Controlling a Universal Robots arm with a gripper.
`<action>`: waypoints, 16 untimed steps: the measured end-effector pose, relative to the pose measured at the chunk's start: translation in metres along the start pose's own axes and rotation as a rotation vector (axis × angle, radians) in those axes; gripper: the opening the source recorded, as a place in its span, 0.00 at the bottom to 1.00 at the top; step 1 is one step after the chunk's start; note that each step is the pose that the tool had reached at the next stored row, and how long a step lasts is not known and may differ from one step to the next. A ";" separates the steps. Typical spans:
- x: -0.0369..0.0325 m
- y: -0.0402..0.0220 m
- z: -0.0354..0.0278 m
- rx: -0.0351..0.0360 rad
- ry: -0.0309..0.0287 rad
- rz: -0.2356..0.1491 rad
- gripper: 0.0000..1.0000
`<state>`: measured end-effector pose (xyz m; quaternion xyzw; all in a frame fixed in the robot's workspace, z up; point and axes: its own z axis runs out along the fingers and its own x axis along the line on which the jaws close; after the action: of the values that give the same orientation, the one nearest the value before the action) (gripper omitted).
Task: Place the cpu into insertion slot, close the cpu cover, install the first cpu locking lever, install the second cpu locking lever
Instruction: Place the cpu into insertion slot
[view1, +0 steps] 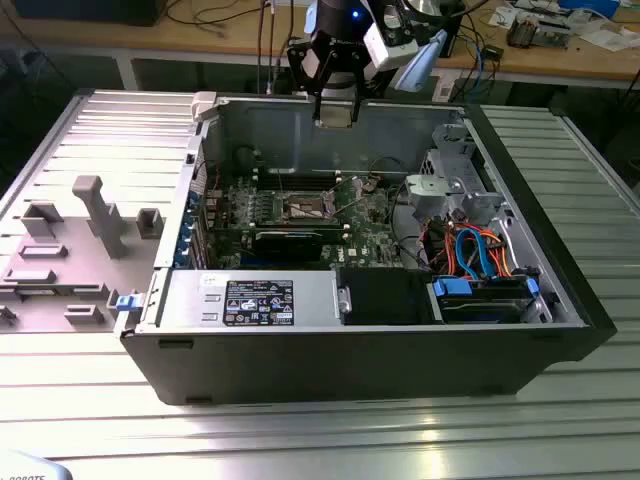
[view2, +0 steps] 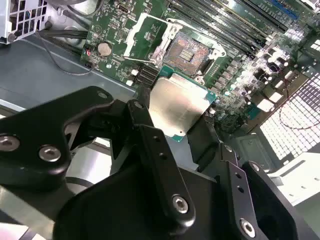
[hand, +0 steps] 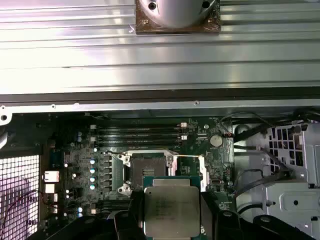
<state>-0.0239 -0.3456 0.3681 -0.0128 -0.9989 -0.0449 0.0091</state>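
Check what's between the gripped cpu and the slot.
Nothing. In the second wrist view the cpu, clamped in the gripper, hangs clear of the uncovered slot, with only air between them.

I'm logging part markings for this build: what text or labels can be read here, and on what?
On the power supply, the black label: print too small to read.
On top of the cpu, held in the gripper: faint marks, not legible.
No text here can be quoted.
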 end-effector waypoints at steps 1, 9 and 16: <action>0.0000 0.0000 0.0000 0.0003 0.0000 0.000 0.54; 0.0020 -0.0019 0.0019 -0.0003 -0.0038 0.044 0.54; 0.0021 -0.0020 0.0023 0.0024 -0.0053 0.055 0.54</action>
<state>-0.0261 -0.3473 0.3657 -0.0405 -0.9982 -0.0434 0.0077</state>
